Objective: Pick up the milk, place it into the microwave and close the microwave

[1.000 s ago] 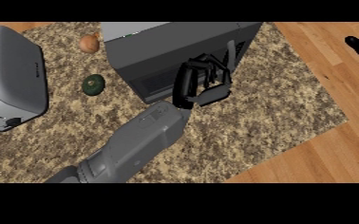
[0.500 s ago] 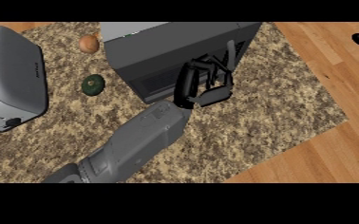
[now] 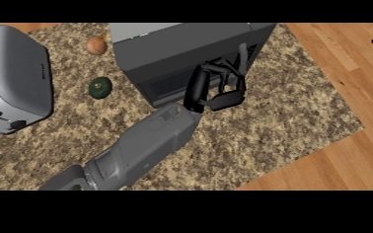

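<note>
Little has moved since the earlier frames: my arm holds the same line across the counter, and only my fingers have shifted slightly against the microwave's front, while the sliver of something dark at the right edge is gone from view.

Going by what I see, the task looks near its end. Biggest on the counter (image 3: 291, 113) is the microwave (image 3: 182, 44), far and centre, and its door (image 3: 175, 81) appears closed or very nearly so; I cannot see inside. The milk shows nowhere, so I judge it is already in the microwave, though I cannot confirm that. What may be left is a last push to seat the door and then pulling my arm away.

At the far left stands a grey appliance (image 3: 22, 79), well apart from my work. My left forearm (image 3: 146, 148) comes up from the near left corner, slanting right and away toward the door. My left hand (image 3: 198, 86) sits at the door's right end beside its vertical handle (image 3: 242, 59), fingers curled, with the thumb spread below; whether they hook the handle or only press the door I cannot tell. My right hand is out of view.

Smallest are a green round fruit (image 3: 100, 87) and a brown one (image 3: 96, 45), left of the microwave.
</note>
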